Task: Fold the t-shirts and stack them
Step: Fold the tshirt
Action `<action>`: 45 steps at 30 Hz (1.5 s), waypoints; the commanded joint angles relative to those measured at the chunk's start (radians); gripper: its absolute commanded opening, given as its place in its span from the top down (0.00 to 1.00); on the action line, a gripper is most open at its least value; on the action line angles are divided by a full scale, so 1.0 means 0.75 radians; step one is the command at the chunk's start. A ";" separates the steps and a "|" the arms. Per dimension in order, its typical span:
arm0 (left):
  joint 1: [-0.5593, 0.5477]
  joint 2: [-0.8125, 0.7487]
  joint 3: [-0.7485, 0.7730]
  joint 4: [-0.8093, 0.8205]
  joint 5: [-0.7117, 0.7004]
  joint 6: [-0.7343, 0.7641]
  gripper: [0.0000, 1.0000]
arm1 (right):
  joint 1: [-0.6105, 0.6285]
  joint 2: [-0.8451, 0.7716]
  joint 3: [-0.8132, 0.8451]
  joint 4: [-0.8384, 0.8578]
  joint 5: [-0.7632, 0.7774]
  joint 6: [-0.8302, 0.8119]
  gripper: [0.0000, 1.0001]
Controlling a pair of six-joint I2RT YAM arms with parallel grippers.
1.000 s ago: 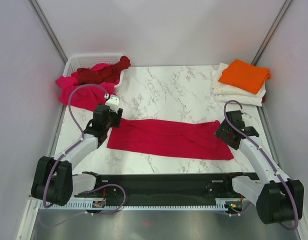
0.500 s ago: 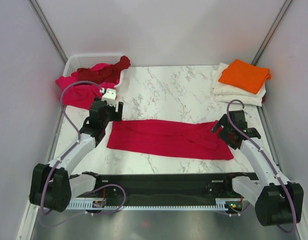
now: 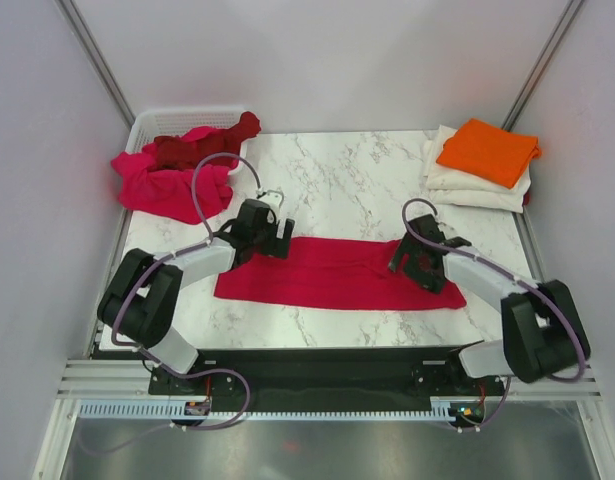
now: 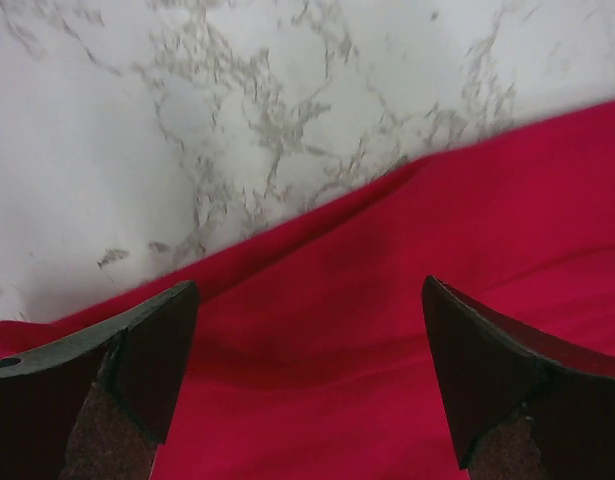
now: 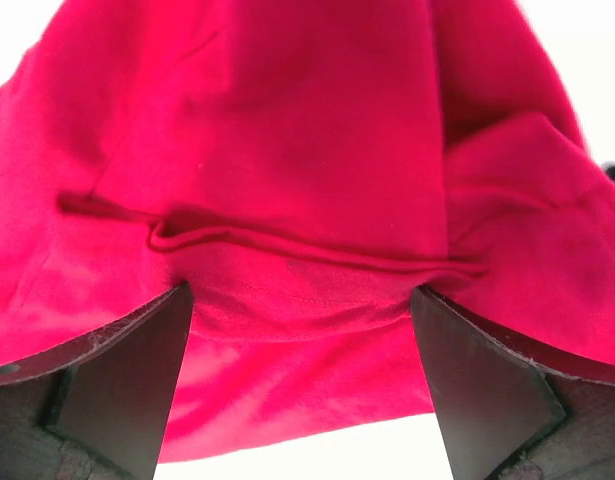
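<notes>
Over the far left edge of a long, folded crimson-red cloth t-shirt (image 3: 337, 276): left gripper (image 4: 307, 300), jaws apart, empty. At its right end: right gripper (image 5: 302, 300), jaws likewise wide, gripping nothing.

Counter (image 3: 337, 185): white marble, grey veining. White plastic basket (image 3: 152, 122): at the counter's 10 o'clock corner. Black rail (image 3: 317, 365): along the 6 o'clock edge.

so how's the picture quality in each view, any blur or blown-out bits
top view: even soft light, sharp, barely any shadow around the red shirt; left wrist: table veins fairly crisp, the fingers dark and soft at the bottom edge; right wrist: table blown out to plain white at the corners, shirt colour very saturated, fingers close and blurry
</notes>
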 commanded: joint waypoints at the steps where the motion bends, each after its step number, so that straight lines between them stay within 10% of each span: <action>1: -0.027 0.034 0.001 -0.082 -0.075 -0.192 0.00 | -0.001 0.243 0.229 0.114 0.168 -0.062 0.02; 11: -0.152 -0.034 -0.128 -0.121 0.176 -0.568 0.00 | -0.054 1.153 1.352 -0.035 0.036 -0.221 0.02; 16: -0.411 -0.091 -0.165 -0.219 0.227 -0.915 0.00 | -0.040 1.735 2.337 -0.172 -0.393 -0.348 0.02; 19: -0.517 -0.115 -0.141 -0.223 0.317 -1.069 0.00 | -0.042 1.876 2.537 -0.008 -0.600 -0.359 0.02; 23: -0.608 -0.158 -0.031 -0.250 0.383 -1.084 0.00 | -0.042 1.774 2.333 0.269 -0.692 -0.389 0.02; 36: -0.633 -0.496 0.226 -0.575 0.113 -0.812 0.00 | -0.067 1.208 1.978 0.166 -0.460 -0.563 0.02; 45: -0.630 -0.586 -0.059 -0.579 -0.055 -0.804 0.06 | -0.067 0.423 0.864 0.147 -0.308 -0.502 0.02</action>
